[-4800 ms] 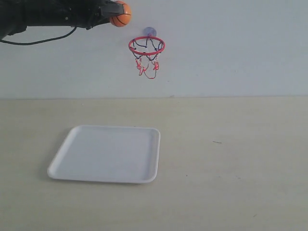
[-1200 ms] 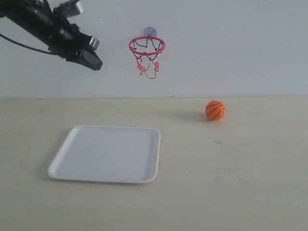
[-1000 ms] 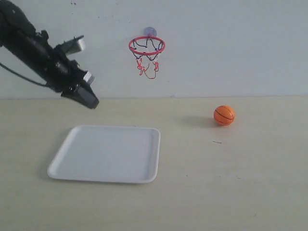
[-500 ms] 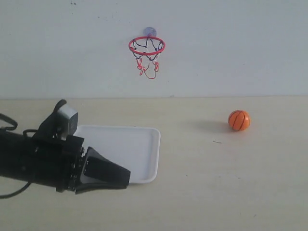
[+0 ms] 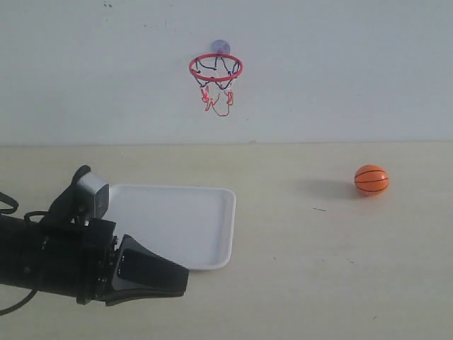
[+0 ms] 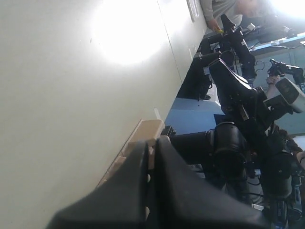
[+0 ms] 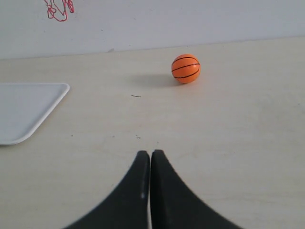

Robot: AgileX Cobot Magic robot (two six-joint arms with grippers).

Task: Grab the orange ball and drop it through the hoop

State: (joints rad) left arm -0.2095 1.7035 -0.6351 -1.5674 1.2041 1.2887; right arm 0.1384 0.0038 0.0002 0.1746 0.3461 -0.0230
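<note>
- Presently on counter (image 5: 318,283), far right in exterior view, near wall (image 5: 340,71): ball (image 5: 371,179), orange with black seams, touching nothing else.
- High on wall, on suction cup (image 5: 220,47): hoop (image 5: 216,68), red ring, net hanging, well apart from ball.
- Left of centre on counter: white tray (image 5: 205,212).
- Low at front left, across tray's near corner: left gripper (image 5: 180,276), fingers pressed together, nothing between.
- Over counter in right wrist view: right gripper (image 7: 150,155), fingers pressed together, nothing held, well short of ball.
</note>
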